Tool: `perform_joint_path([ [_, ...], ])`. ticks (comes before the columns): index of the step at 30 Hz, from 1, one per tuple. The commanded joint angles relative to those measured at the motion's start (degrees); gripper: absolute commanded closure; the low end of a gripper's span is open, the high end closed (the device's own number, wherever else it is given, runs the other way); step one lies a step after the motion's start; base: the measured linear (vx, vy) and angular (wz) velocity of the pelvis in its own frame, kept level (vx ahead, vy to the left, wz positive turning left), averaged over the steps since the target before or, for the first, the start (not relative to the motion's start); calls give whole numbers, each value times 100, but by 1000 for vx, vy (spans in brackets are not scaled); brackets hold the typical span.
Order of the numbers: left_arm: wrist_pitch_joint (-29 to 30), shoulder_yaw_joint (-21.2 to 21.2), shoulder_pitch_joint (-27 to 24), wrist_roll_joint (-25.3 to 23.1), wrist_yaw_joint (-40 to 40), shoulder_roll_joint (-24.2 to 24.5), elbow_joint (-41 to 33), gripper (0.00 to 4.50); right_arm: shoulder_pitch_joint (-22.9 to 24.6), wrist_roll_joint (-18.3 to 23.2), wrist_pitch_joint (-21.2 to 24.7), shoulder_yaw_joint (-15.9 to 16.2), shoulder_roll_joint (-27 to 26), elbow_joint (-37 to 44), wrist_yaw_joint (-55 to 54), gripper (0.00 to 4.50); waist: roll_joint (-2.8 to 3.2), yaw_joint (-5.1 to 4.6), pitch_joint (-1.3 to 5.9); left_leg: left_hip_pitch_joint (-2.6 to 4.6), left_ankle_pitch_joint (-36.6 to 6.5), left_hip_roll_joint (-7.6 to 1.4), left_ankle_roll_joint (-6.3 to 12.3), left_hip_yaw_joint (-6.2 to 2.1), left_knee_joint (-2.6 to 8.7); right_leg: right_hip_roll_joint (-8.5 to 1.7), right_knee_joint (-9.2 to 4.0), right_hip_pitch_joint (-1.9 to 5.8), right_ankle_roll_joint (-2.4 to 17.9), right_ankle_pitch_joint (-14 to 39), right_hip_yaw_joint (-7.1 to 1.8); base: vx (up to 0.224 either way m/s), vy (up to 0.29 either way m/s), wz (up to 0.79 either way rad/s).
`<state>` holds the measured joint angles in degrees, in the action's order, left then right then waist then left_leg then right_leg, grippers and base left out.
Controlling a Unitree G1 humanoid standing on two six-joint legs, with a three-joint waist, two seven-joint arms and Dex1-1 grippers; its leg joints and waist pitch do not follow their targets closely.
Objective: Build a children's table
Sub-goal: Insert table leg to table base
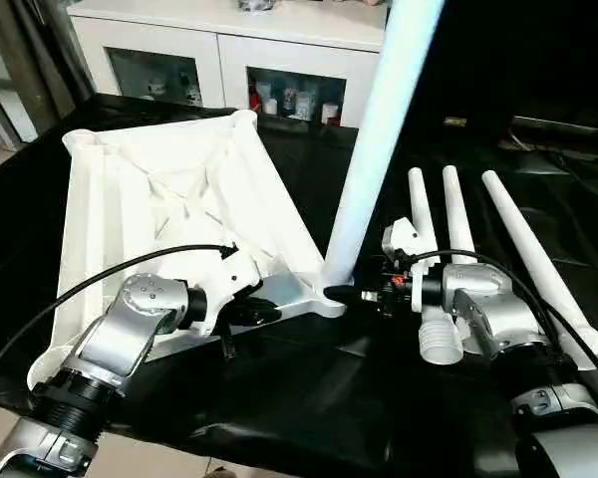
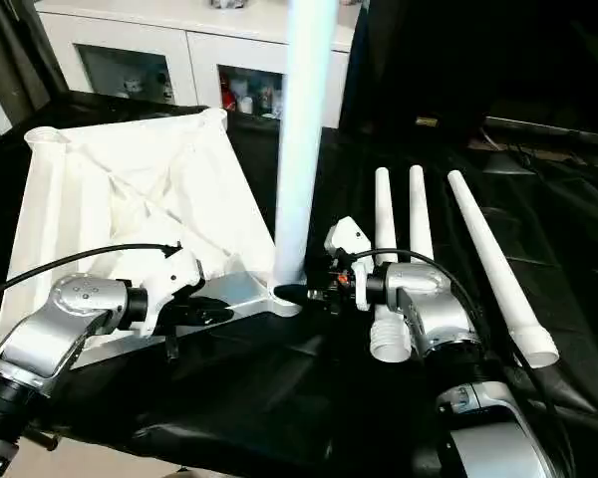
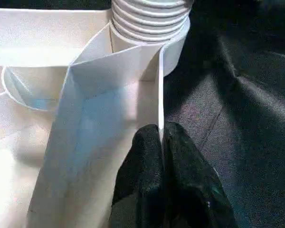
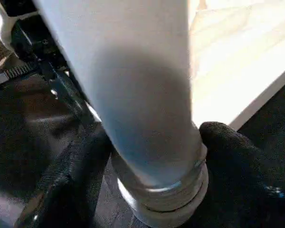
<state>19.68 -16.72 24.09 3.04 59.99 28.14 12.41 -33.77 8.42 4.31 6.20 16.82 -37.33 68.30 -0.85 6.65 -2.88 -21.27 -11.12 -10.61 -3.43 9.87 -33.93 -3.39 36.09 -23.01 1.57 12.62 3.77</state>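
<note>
- Head view: the tabletop (image 1: pixel 169 199) lies underside-up; a leg (image 1: pixel 374 149) stands in its near corner, its top cut off. Three spare legs (image 1: pixel 448 239) lie beyond the right fingers (image 1: pixel 364 294).
- Left wrist: the left fingers (image 3: pixel 161 161) pinch a rim wall (image 3: pixel 160 95) below the threaded socket; it could slip.
- Right wrist: right fingers flank the leg base; whether they are clamping, I cannot tell. A careless turn could cross-thread it.

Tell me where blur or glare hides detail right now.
Right wrist view: the standing leg fills the frame close up and blurs. Left eye view: that leg's top washes out bluish; the tabletop ribs bleach in glare. Left wrist view: the threaded socket stays sharp.
</note>
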Motion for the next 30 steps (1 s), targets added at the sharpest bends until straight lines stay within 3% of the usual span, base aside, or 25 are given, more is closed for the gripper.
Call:
perform_joint_path([
  [1,-55,-32,0,56,29,-29,-147,450,114,-50,32,189,-23,87,101,166,13,3,372,61,-235,-293,466,-69,339,-501,-311,348,1469,-397,-302,0,0,0],
  [6,-53,-29,-3,52,38,-23,-128,450,155,-82,71,239,-57,68,53,196,13,-1,375,62,-262,-287,450,-66,332,-502,-309,353,1492,-397,-305,0,0,0],
  [13,0,-24,-28,85,79,-3,-164,450,183,-43,320,166,-107,-91,-99,202,22,-3,380,67,-257,-285,429,-69,329,-497,-302,362,1510,-429,-302,0,0,0],
  [24,117,-42,-37,177,258,30,-220,450,32,-279,895,329,-20,-733,-305,203,45,-10,381,81,-391,-289,324,-72,337,-494,-312,368,1529,-335,-294,0,0,0],
  [30,146,-38,-36,181,255,18,-219,450,-38,-278,960,290,-50,-939,-460,203,39,-20,377,92,-544,-292,220,-79,356,-503,-330,375,1493,-182,-297,0,0,0],
])
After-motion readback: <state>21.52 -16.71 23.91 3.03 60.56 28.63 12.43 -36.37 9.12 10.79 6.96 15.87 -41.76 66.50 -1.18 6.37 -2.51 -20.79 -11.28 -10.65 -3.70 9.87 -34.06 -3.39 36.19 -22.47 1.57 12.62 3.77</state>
